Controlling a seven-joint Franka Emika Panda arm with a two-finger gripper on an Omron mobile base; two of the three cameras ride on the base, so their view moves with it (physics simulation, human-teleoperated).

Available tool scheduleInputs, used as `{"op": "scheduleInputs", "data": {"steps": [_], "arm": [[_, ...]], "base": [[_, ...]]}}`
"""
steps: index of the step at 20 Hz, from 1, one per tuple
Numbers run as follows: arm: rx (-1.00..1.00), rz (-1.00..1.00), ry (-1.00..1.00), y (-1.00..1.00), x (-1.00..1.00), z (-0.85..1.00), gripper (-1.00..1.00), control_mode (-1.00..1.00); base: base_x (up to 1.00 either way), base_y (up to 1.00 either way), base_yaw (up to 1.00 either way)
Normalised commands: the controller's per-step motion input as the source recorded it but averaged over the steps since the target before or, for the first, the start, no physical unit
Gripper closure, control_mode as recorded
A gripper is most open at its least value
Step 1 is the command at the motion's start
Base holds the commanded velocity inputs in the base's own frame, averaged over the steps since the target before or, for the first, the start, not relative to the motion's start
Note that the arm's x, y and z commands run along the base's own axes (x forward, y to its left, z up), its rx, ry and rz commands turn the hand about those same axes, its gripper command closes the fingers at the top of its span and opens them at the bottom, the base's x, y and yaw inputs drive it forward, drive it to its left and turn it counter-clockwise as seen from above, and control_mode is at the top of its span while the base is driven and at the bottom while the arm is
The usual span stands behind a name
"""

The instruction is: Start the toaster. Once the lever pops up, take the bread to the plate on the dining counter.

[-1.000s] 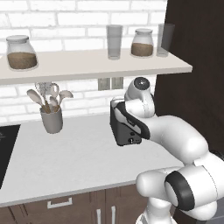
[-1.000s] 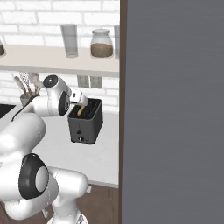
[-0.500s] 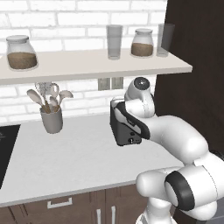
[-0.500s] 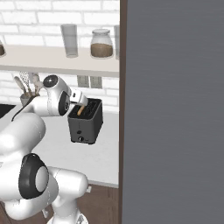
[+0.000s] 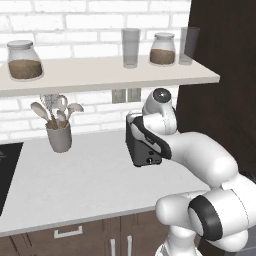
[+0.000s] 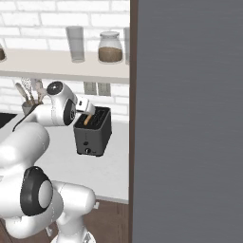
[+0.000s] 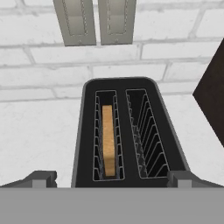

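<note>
A white brick wall (image 5: 90,7) backed the pale desk (image 5: 75,185), with a shelf (image 5: 100,75) of jars and glasses above it and a dark tall cabinet (image 5: 220,50) closing off the right end. The toaster (image 6: 93,133) stood near the wall, just left of that cabinet, below a pair of wall sockets (image 7: 94,22). A pot of utensils (image 5: 59,135) stood well apart from it to the left.

The gripper (image 7: 111,179) hung over the near end of the toaster, looking down into the slots, its fingers (image 7: 41,178) spread wide on either side of the body and holding nothing. The bread (image 7: 108,140) sat on edge, deep in the left slot; the right slot was empty. The lever could not be made out in any view, so whether the toaster had been started could not be told.

The step in hand looked like the start: pushing the lever down. To do it well, the arm would have needed to find the lever on the toaster's end face first, then bring one finger squarely on top of it and press straight down, not at an angle, since a sideways push could slide the light toaster along the desk. With the cabinet so near on the right, any swing of the arm should have gone left. The bread should have been left alone until the lever rose.
</note>
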Motion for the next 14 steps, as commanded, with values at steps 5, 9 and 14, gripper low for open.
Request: {"op": "scheduleInputs", "data": {"steps": [5, 9, 14], "arm": [[0.00, 0.00, 0.00, 0.00, 0.00, 0.00, -1.00, -1.00], [0.00, 0.00, 0.00, 0.00, 0.00, 0.00, -1.00, -1.00], [0.00, 0.00, 0.00, 0.00, 0.00, 0.00, -1.00, -1.00]], "base": [[0.00, 0.00, 0.00], [0.00, 0.00, 0.00], [0.00, 0.00, 0.00]]}}
